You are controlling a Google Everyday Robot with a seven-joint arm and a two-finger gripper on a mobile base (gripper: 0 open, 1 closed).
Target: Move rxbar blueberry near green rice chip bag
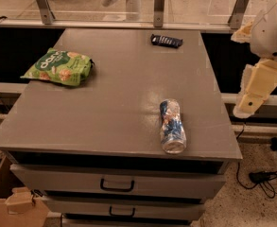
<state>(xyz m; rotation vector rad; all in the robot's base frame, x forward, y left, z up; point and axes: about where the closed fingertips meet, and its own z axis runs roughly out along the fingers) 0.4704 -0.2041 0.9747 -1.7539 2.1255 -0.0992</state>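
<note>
Camera view: the rxbar blueberry [166,41] is seen lying flat near the far edge of the grey table [124,93], right of centre. The green rice chip bag [58,67] is placed at the left edge, well apart from the bar. A crushed metal can [172,126] is laid on its side near the front right corner. The gripper [246,109] is held beyond the table's right edge, angled downward, touching nothing; it is open. Handled drawers [116,183] are seen below the tabletop, and a cardboard box [5,202] is seen at lower left.
</note>
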